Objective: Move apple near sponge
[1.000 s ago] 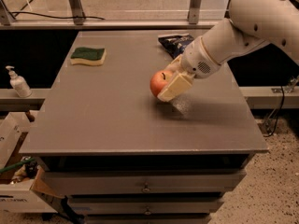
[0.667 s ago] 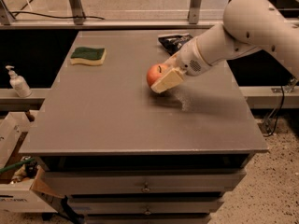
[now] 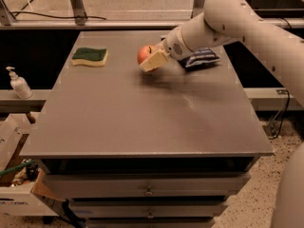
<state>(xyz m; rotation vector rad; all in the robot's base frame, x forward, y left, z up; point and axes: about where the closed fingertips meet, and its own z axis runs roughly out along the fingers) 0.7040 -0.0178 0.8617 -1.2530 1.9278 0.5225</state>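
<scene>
The red-orange apple [image 3: 144, 54] is held in my gripper [image 3: 151, 60], whose cream fingers are shut on it, a little above the grey table [image 3: 142, 113] at its far middle. The sponge [image 3: 90, 57], dark green on top with a pale yellow base, lies flat at the far left of the table, about a hand's width left of the apple. My white arm reaches in from the upper right.
A dark blue crinkly chip bag [image 3: 200, 58] lies at the far right, partly behind my wrist. A white pump bottle [image 3: 18, 83] stands on a ledge left of the table. Cardboard boxes [image 3: 14, 175] sit on the floor at lower left.
My gripper has carried the apple farther back and leftward, away from the table's middle and toward the sponge. The sponge and the chip bag have not moved.
</scene>
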